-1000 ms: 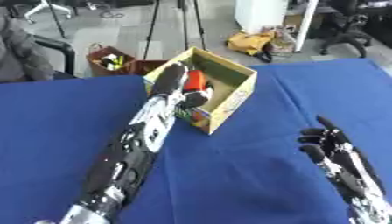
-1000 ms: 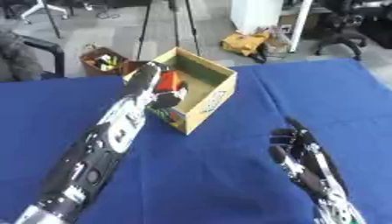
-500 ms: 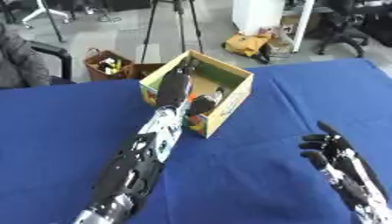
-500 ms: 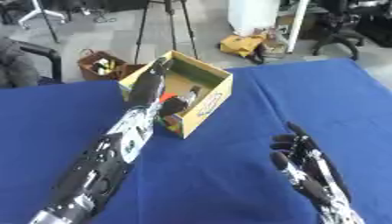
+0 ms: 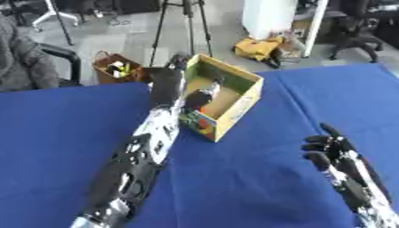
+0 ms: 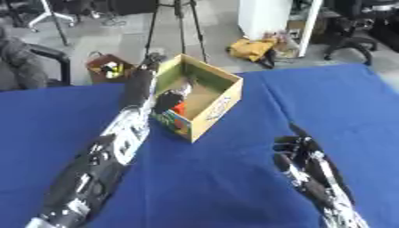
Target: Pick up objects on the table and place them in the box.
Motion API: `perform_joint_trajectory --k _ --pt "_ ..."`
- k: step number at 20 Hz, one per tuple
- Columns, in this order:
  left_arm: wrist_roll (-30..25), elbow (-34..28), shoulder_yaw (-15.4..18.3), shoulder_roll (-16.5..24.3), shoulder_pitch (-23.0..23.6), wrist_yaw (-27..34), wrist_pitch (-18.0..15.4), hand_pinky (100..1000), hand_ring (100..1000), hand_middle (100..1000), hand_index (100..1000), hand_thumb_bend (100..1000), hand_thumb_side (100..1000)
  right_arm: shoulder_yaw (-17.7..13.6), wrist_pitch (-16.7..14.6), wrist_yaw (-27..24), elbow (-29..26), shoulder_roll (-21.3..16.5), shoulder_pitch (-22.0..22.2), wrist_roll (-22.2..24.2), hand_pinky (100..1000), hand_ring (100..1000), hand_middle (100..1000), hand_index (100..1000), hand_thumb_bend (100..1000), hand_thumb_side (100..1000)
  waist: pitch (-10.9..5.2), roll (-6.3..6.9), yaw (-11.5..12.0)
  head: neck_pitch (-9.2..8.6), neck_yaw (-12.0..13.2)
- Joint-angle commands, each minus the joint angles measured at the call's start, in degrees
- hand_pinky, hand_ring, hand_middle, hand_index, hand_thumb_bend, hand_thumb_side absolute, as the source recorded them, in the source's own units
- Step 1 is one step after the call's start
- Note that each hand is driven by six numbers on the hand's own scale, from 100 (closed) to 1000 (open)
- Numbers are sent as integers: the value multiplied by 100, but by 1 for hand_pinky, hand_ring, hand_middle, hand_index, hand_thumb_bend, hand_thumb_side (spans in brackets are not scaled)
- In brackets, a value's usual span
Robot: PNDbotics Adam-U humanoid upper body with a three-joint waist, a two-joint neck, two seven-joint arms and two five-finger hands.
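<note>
a cardboard box (image 5: 234,103) stands open-topped on the blue table (image 5: 257,187), turned at an angle so one corner points toward the robot. its inner walls are green at the far side and its outer near wall carries a coloured print. the left arm (image 5: 144,151) stretches from the lower left up along the table to the box's left side, and the left hand (image 6: 168,99) reaches over the near-left wall and down into the box. the hand is blurred there; its fingers are open, and something red-orange lies let go just inside the wall. the floor of the box beyond the hand shows plain brown.

the right hand (image 5: 336,156) rests idle at the lower right, well apart from the box, palm facing left and fingers extended upward and spread, holding nothing.

beyond the far edge of the table lie a small brown basket (image 5: 117,67) with bits of colour in it, the legs of a tripod (image 5: 189,22), and a yellow bag (image 5: 257,46) on the grey floor.
</note>
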Motion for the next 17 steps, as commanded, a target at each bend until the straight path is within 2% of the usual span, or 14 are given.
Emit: perform_joint_trajectory --k 1,5,9,12,17 --pt "-192 -876 -212 418 187 1535 -302 686 728 781 848 349 982 -79 -16 -19 -38 -47 -23 -56 672 714 700 1000 613 580 -121 -18 86 46 -111" --pt "-543 -1948 -371 896 788 3171 -483 644 664 718 824 330 1000 -104 -25 -5 -28 -60 -14 -88 671 714 700 1000 610 585 -141 -10 286 74 -208" --pt "-926 -2793 -408 1264 1388 4283 -475 628 641 695 827 316 1000 -128 -31 -8 -31 -72 -9 -118 671 714 700 1000 605 588 -153 -11 375 74 -262" --pt "-1194 -3232 -363 1457 1874 4753 -529 621 633 686 812 306 1000 -141 -32 -21 -38 -84 2 -127 671 713 699 1000 606 588 -169 -23 462 96 -271" --pt "-1516 -3449 -275 1535 2455 5063 -568 616 637 691 811 321 1000 -156 -32 -33 -63 -102 -11 -143 670 712 698 1000 604 592 -182 -45 550 113 -281"
